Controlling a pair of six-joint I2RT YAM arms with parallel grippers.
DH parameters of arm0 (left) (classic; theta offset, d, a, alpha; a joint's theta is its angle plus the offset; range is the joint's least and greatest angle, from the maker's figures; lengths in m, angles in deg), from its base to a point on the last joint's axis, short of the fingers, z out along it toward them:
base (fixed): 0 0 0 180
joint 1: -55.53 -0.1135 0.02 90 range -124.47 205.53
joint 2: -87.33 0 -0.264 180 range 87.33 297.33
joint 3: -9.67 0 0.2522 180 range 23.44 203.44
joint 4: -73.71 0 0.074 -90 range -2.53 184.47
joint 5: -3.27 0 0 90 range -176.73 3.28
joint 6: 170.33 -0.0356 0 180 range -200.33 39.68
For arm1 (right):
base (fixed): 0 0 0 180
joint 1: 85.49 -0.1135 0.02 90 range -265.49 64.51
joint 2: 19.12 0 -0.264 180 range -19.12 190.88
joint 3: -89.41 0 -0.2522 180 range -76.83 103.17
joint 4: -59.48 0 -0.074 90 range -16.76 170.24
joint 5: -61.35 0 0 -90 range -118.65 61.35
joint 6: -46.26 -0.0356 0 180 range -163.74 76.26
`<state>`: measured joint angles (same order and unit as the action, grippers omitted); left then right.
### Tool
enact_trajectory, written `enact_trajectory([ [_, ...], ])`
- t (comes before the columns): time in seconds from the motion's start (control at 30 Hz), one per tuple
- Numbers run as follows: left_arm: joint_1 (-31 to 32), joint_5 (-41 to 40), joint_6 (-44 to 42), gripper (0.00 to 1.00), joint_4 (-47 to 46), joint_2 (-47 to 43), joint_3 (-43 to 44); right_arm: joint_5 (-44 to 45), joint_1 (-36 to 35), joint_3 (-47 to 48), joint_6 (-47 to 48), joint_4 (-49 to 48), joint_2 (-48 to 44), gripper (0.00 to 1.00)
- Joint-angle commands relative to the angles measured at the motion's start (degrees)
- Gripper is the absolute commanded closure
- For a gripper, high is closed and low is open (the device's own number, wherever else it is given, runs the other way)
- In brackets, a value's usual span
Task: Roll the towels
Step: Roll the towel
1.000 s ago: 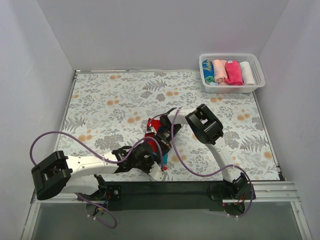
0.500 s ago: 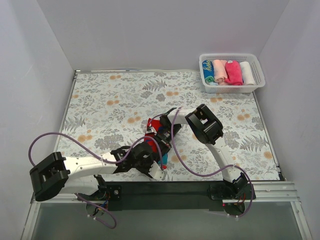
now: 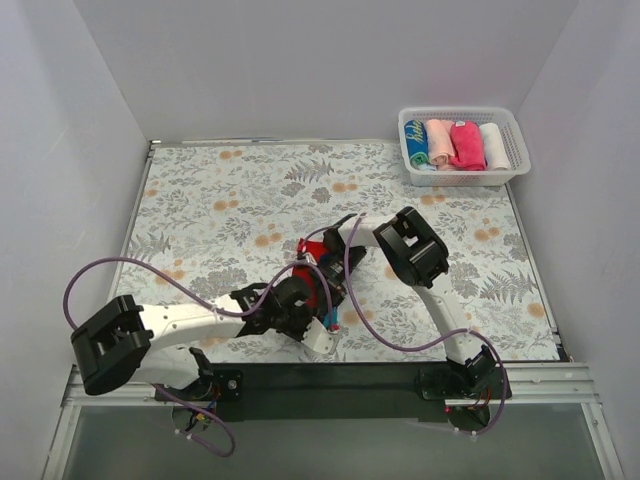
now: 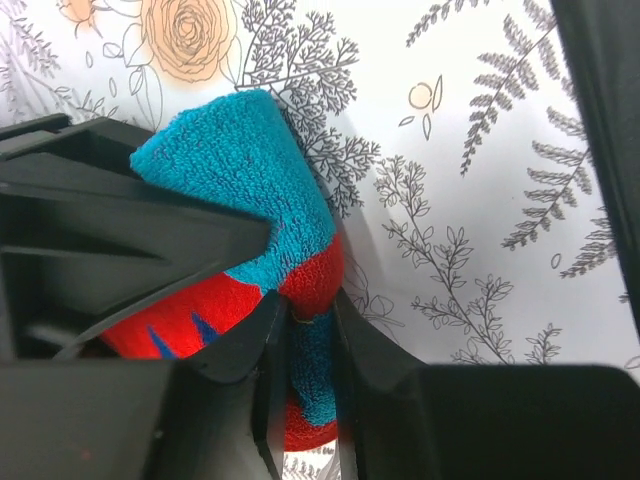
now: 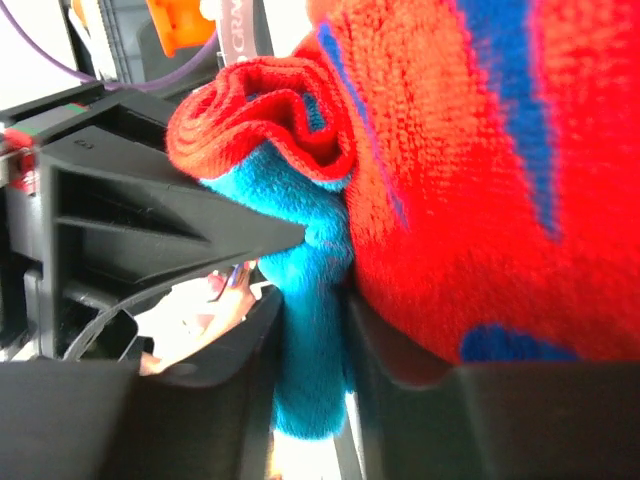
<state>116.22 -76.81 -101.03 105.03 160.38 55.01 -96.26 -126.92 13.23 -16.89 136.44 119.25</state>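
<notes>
Red-and-teal towel (image 3: 318, 285) lies part rolled at the near middle of the worktop (image 3: 200, 200), long axis running roughly near to far, caught between my two arms. My left gripper (image 4: 300, 312) reaches in from the left, pinched narrow on a fold at the roll's end. My right gripper (image 5: 315, 300) comes from the far right, narrow on a teal flap. Both touch it, neither nearer. Other rolled towels (image 3: 466, 143) sit in the basket (image 3: 520, 165), well apart.

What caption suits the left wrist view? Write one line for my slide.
Left gripper pinching a fold of the bundled red-and-teal towel over the floral table cloth.
</notes>
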Motion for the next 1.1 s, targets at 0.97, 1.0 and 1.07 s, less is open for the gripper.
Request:
enact_trajectory([
  [0.97, -31.5, 39.7, -10.8, 0.85, 52.8, 55.6, 44.8, 31.1, 12.3, -21.2, 1.4, -17.3, -50.6, 0.48],
  [1.0, -31.8, 39.4, -10.7, 0.84, 53.2, 56.8, 45.7, 32.4, 9.9, -21.5, 1.8, -17.4, -50.7, 0.48],
  [1.07, -32.6, 38.5, -9.9, 0.84, 53.2, 59.2, 48.0, 33.9, 7.6, -21.9, 2.2, -18.3, -51.0, 0.48],
])
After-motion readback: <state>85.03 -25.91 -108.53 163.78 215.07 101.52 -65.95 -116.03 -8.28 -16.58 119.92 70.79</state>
